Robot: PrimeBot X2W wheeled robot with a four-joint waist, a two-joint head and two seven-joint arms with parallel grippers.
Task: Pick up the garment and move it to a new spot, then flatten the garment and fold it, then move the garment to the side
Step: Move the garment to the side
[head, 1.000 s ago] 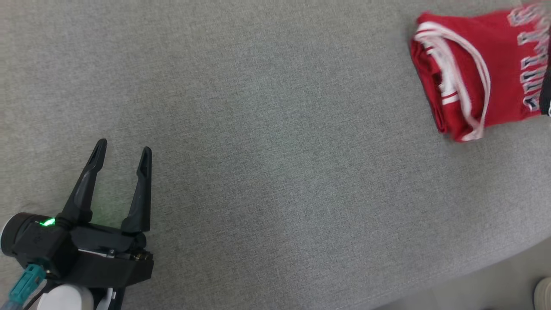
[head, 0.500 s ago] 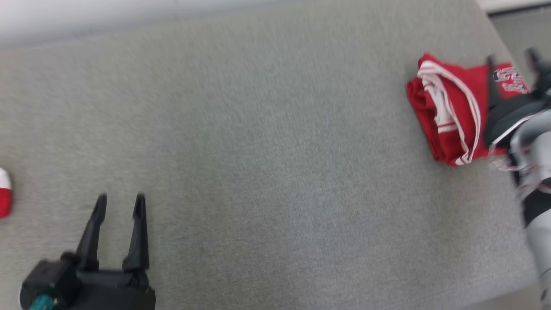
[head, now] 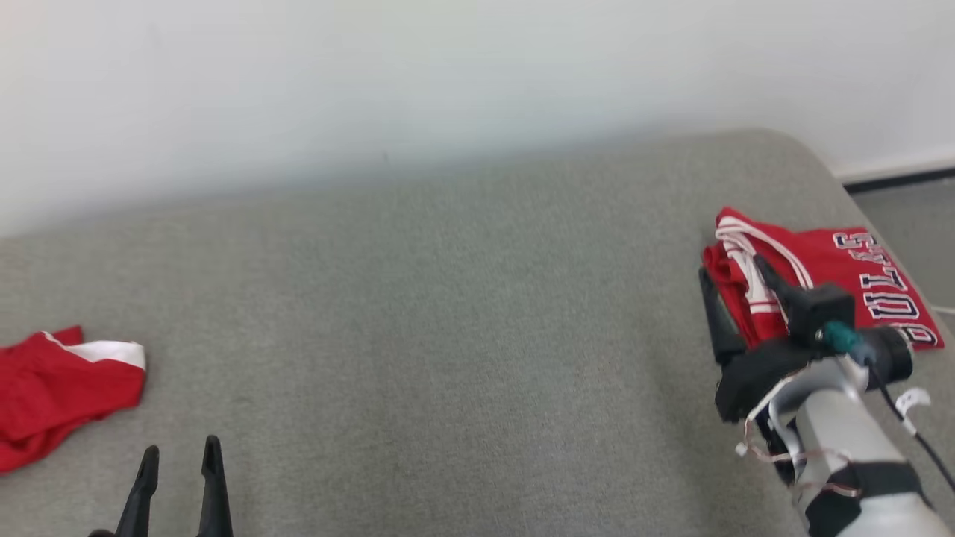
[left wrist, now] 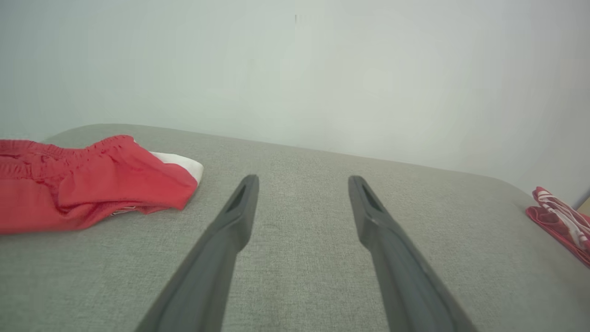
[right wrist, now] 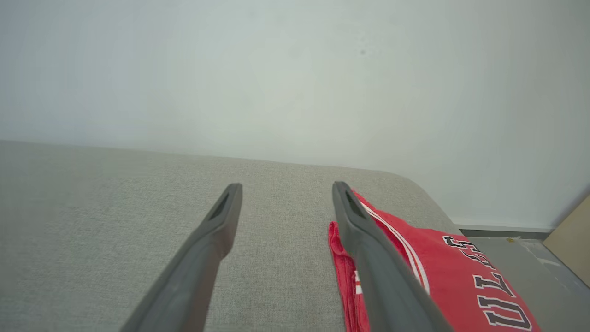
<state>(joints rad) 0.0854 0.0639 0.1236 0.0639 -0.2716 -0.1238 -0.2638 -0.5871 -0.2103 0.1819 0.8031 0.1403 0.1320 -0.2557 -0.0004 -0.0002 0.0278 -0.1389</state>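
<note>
The folded red jersey (head: 821,276) lies at the right end of the grey bench (head: 462,321), seemingly set aside, while the right jaws hang spread and empty beside it, the left jaws likewise spread.

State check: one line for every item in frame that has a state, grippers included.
Red jersey with white trim and dark lettering: folded, lying at the right end of the grey upholstered surface.
Red garment with gathered band and white trim: crumpled, unfolded, at the left end.
Left gripper: open, empty.
Right gripper: open, empty, beside the jersey.
</note>
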